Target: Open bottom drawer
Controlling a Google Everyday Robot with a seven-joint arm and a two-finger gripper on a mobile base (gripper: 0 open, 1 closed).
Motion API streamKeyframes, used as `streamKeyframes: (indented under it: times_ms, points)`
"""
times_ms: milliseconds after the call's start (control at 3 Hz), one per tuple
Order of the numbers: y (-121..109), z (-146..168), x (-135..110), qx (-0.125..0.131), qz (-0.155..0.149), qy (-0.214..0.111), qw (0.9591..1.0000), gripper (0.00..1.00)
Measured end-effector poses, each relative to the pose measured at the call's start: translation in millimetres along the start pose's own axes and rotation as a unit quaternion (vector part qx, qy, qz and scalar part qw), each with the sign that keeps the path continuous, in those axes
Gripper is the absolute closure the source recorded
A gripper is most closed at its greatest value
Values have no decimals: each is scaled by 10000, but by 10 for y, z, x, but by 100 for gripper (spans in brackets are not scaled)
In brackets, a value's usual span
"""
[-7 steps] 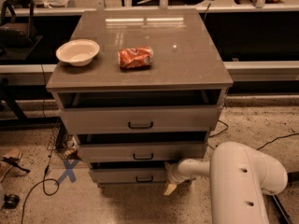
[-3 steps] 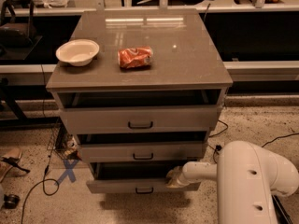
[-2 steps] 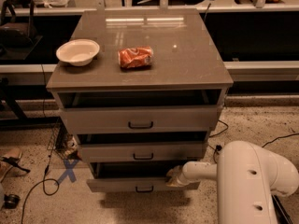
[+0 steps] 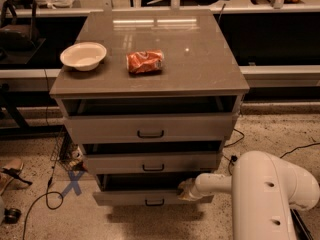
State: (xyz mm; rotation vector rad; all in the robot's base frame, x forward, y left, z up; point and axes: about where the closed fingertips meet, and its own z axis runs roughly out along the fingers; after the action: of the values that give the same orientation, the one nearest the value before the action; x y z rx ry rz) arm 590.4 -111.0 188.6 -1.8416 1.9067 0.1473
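The bottom drawer [image 4: 125, 198] is the lowest, narrowest grey-beige front of the cabinet, with a small black bar handle [image 4: 154, 202] at its centre. It stands pulled out a little, with a dark gap above its front. My gripper [image 4: 186, 190] is at the end of the white arm [image 4: 270, 194], against the top right edge of that drawer front, to the right of the handle.
The cabinet [image 4: 150, 84] has two more drawers above, both slightly open. A white bowl [image 4: 83, 55] and a crushed red packet [image 4: 145, 61] lie on its top. Cables [image 4: 50, 184], a blue X mark [image 4: 73, 182] and shoes [image 4: 12, 171] are on the floor at left.
The bottom drawer has slid out toward the camera since the earliest frame, and my gripper moved from its right end to its top edge. Little change over the last second.
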Motion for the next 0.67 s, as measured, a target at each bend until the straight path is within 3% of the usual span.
streamKeyframes:
  times_ms: [333, 667]
  points:
    - [15, 12, -6, -13, 0, -5, 10000, 12]
    - [28, 23, -11, -24, -1, -9, 10000, 0]
